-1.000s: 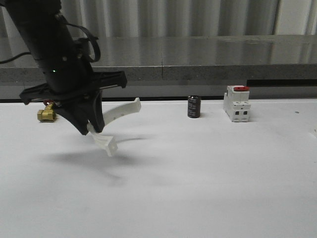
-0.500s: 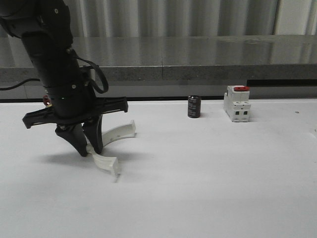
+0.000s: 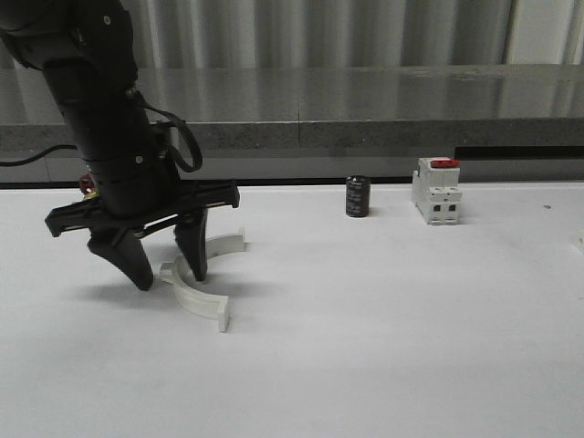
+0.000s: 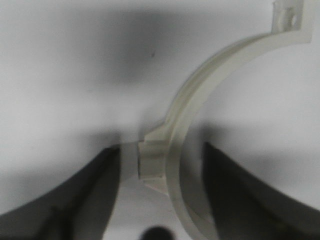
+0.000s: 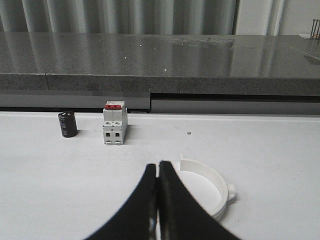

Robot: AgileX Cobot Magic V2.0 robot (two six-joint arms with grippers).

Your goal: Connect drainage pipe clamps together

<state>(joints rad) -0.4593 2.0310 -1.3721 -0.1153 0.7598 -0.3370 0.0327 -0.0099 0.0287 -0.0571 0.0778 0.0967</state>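
Judging front view: left gripper (image 3: 167, 271) spread, released; first clamp half (image 3: 196, 297) flat on table (image 3: 383, 328), lower than earlier when held aloft. Left wrist: half (image 4: 200, 105) between fingers (image 4: 235, 190), ungripped. Right wrist: right gripper (image 5: 159, 172) clenched empty, second half (image 5: 212, 190) beside it. Joining not done.
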